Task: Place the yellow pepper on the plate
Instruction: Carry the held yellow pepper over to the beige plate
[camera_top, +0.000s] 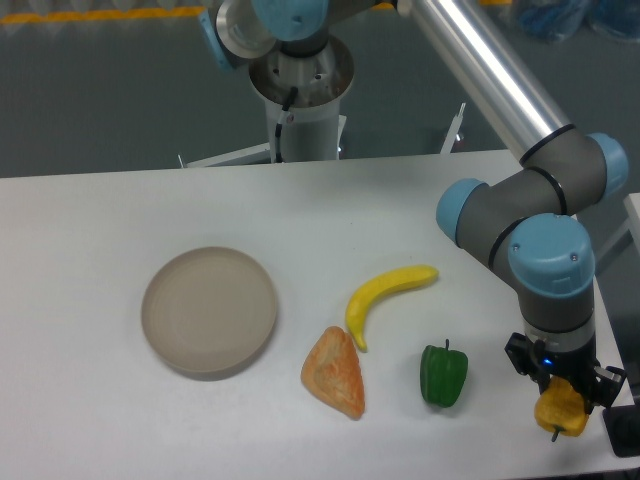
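Yellow pepper (562, 411): we see it at the lower right of the frame, by the desk's near right edge, stem pointing down.
Gripper (560, 385): the fingers are clenched on the yellow pepper from above.
Orange pastry-like toy (335, 372): low centre, just below the banana's tip.
Green pepper (443, 374): upright, left of the gripper, apart from it.
Banana (385, 296): we find it curved, mid-frame.
Plate (209, 311): left of centre, well apart from the yellow pepper.
Desk (330, 210): white, carrying everything but the yellow pepper.
Arm base (298, 95): top centre.
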